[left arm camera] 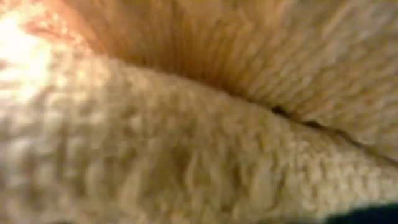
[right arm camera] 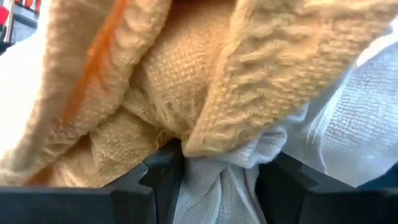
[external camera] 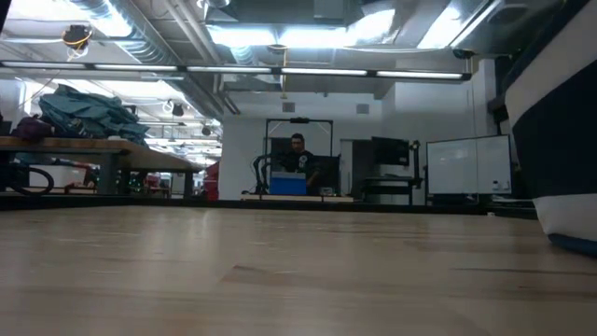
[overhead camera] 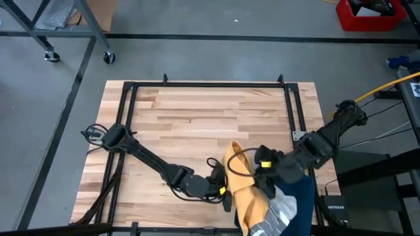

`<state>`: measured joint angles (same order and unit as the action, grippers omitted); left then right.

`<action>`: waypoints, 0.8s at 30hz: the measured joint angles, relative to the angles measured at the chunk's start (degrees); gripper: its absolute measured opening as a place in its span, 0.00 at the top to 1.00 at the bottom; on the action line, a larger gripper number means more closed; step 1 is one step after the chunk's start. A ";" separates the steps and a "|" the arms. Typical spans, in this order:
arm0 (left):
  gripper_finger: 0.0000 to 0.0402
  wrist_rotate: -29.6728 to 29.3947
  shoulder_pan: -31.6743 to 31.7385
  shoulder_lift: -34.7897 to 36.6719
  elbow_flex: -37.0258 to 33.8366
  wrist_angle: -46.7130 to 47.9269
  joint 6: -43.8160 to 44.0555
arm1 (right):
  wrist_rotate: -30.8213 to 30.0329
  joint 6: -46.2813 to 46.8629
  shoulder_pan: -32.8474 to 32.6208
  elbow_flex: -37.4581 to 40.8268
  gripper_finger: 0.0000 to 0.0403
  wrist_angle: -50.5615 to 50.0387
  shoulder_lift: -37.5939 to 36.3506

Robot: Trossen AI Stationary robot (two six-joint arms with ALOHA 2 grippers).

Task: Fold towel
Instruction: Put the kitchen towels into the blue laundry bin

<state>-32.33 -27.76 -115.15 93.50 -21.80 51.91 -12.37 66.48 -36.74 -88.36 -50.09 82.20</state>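
Wooden planks make up the surface point(overhead camera: 197, 124) beneath my two arms, framed by dark rails, with grey floor beyond and a red bin point(overhead camera: 369, 16) off at the far right; what that bin holds I cannot make out. At the near edge, right of centre, a bunch of cloth is up well above the table: the yellow towel point(overhead camera: 248, 190) bunched on top, a pale cloth point(overhead camera: 279, 211) and a dark blue cloth point(overhead camera: 303, 196) under it and to its right. My left gripper point(overhead camera: 225, 190) sits at the towel's left edge, clamped tight on the yellow towel, whose weave fills the left wrist view; I judge this pinch is meant to draw one edge out of the bunch. My right gripper point(overhead camera: 269, 180) presses in from the right with its jaws spread, folds of pale cloth and yellow towel bulging between its fingers point(right arm camera: 163, 177); whether it truly grips them I cannot tell. Folding seems barely started; the towel is not yet flat.
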 joint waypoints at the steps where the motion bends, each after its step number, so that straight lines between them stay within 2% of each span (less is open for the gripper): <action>1: 1.00 0.36 -0.18 -0.44 0.35 0.06 0.50 | -1.25 1.31 -1.08 0.54 0.56 0.40 0.10; 5: 0.99 0.60 -0.74 -2.84 1.03 0.05 1.72 | -5.77 7.40 -4.85 3.59 0.59 1.40 0.33; 11: 1.00 0.76 -1.00 -7.27 3.39 1.16 3.66 | -9.45 14.37 -9.44 8.57 0.67 3.76 0.49; 18: 0.99 2.95 -0.95 -15.87 13.06 2.13 9.39 | -12.28 20.30 -14.84 12.29 0.70 3.51 0.43; 24: 0.99 3.73 -0.57 -22.18 20.59 5.62 10.54 | -14.40 27.47 -18.92 17.49 0.70 3.84 0.43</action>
<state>-28.60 -28.33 -137.33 114.09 -16.18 62.45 -26.77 93.95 -55.66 -70.86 -46.25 82.63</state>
